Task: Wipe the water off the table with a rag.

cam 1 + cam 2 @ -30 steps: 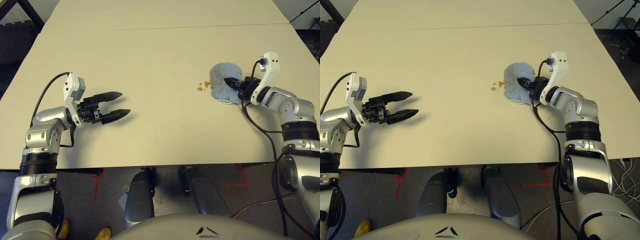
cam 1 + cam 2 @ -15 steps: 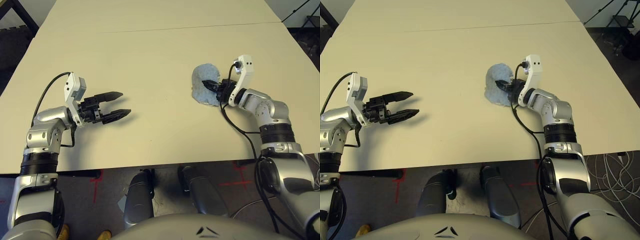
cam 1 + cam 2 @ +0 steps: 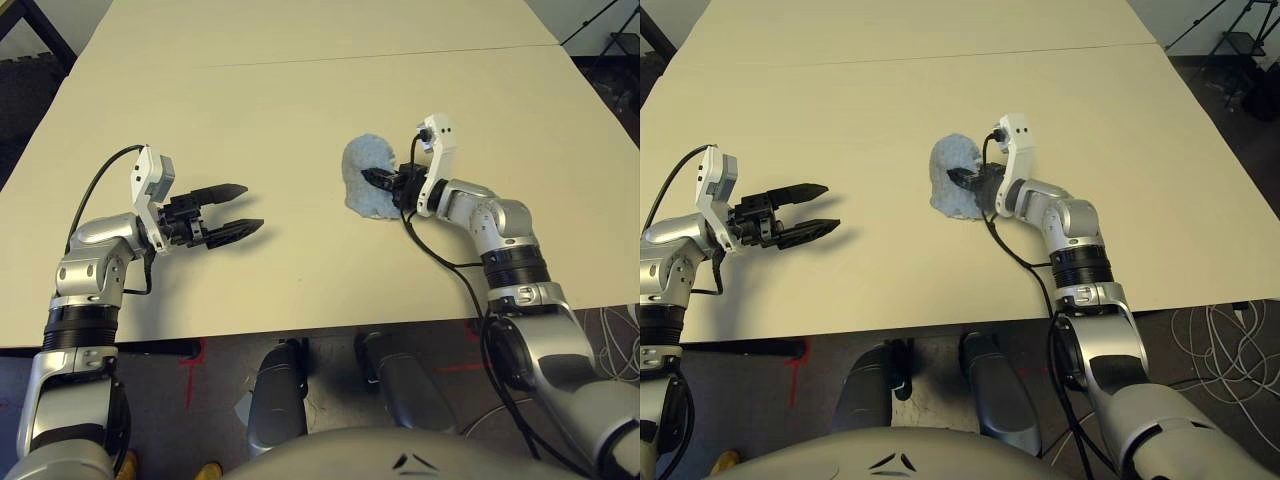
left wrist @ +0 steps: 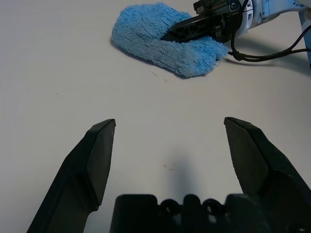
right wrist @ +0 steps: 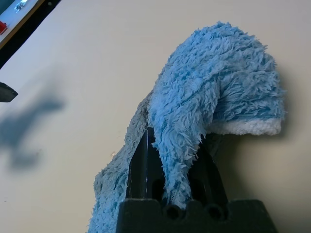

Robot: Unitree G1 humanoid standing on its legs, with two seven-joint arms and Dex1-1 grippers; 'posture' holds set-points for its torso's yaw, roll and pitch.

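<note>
- Right jaws [image 3: 378, 180], clamped on the rag [image 3: 366, 187], have swept it across the desk [image 3: 300, 110] over the spots; a few faint ones remain visible.
- Left jaws [image 3: 232, 210] stay apart, idle.

Below the near edge of the table [image 3: 300, 100] you see dark floor [image 3: 330, 350] with red tape marks [image 3: 195, 352] under the near-left part and another red mark [image 3: 1055, 370] under the near-right part. Off the near-right corner, pale cables [image 3: 1230, 335] lie looped on the floor. Past the far-right corner stand the thin black legs of a stand [image 3: 1225, 35], and off the far-left corner you see a black mat [image 3: 35, 75].
</note>
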